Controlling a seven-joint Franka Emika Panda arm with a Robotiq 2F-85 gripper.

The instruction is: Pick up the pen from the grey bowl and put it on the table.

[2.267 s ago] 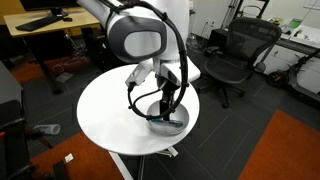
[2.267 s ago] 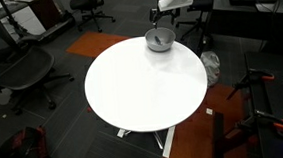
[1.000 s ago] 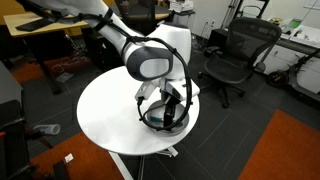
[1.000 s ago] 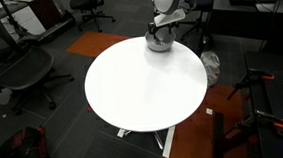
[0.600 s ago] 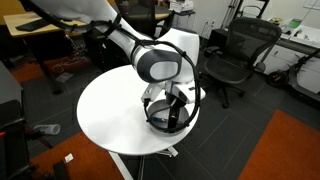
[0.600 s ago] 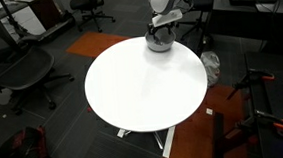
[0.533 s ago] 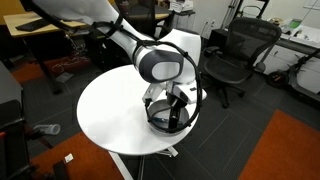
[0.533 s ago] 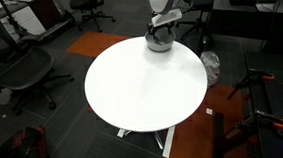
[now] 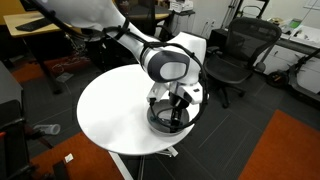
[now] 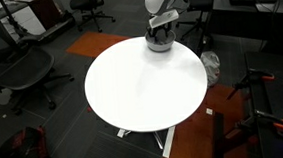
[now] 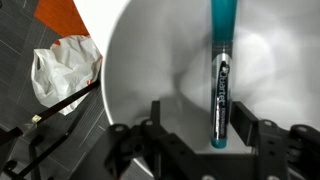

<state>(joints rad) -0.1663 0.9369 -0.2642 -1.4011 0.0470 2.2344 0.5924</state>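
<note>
The teal-blue pen (image 11: pixel 221 70) lies inside the grey bowl (image 11: pixel 150 60), seen close in the wrist view. My gripper (image 11: pixel 205 122) is open and low in the bowl, its two dark fingers either side of the pen's lower end, the pen nearer the right finger (image 11: pixel 268 135). In both exterior views the gripper (image 9: pixel 174 117) (image 10: pixel 159 33) hangs straight down into the bowl (image 9: pixel 160 125) (image 10: pixel 159 43), which sits near one edge of the round white table (image 9: pixel 110 110) (image 10: pixel 142 84). The pen is mostly hidden there by the arm.
A white plastic bag (image 11: pixel 62 70) lies on the dark floor beside the table. Black office chairs (image 9: pixel 235 55) (image 10: pixel 15 63), a wooden desk (image 9: pixel 45 30) and an orange carpet patch (image 9: pixel 285 150) surround the table.
The arm has swung over the bowl and come down, bringing the gripper lower into it. The bowl and table have not moved.
</note>
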